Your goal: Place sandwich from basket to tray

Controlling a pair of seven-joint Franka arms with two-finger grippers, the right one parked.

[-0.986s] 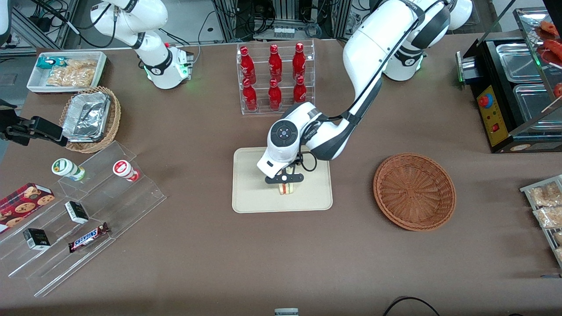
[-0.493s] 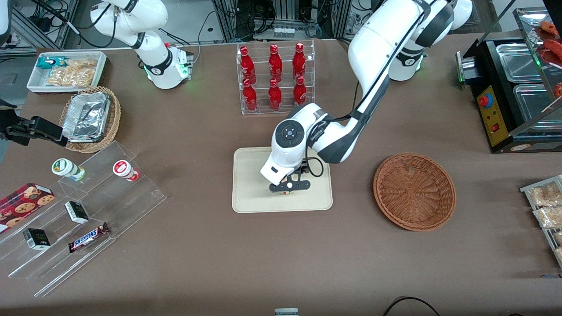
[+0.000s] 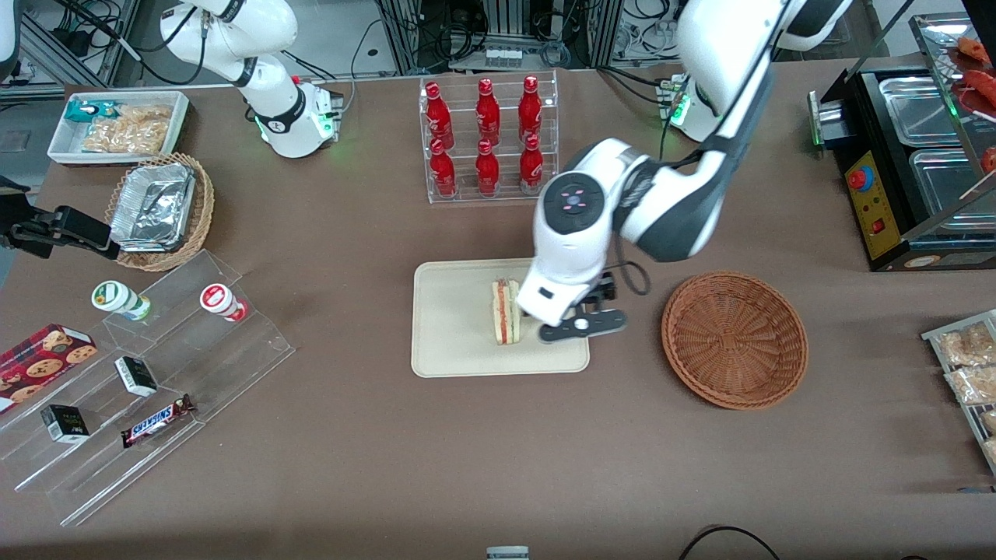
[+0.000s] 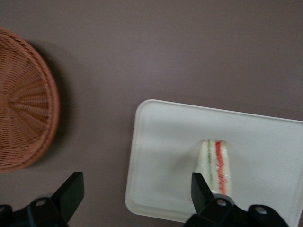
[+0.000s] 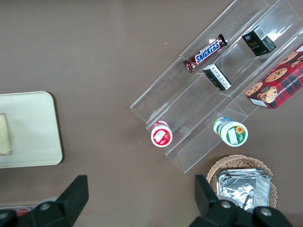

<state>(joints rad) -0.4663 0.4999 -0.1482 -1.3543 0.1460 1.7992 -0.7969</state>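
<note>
The sandwich stands on its edge on the cream tray, with red and green filling lines facing up. It shows again in the left wrist view on the tray, and its end shows in the right wrist view. My gripper hangs above the tray's edge nearest the basket, beside the sandwich and apart from it. Its fingers are spread wide and the gripper is open with nothing in it. The reddish-brown wicker basket holds nothing.
A clear rack of red bottles stands farther from the front camera than the tray. Toward the parked arm's end are a stepped acrylic shelf with snacks, a tan basket of foil trays and a white snack bin. A black appliance sits at the working arm's end.
The gripper has let go of the sandwich, risen and moved off toward the basket. The sandwich, earlier covered by the gripper, now stands uncovered on the tray.
</note>
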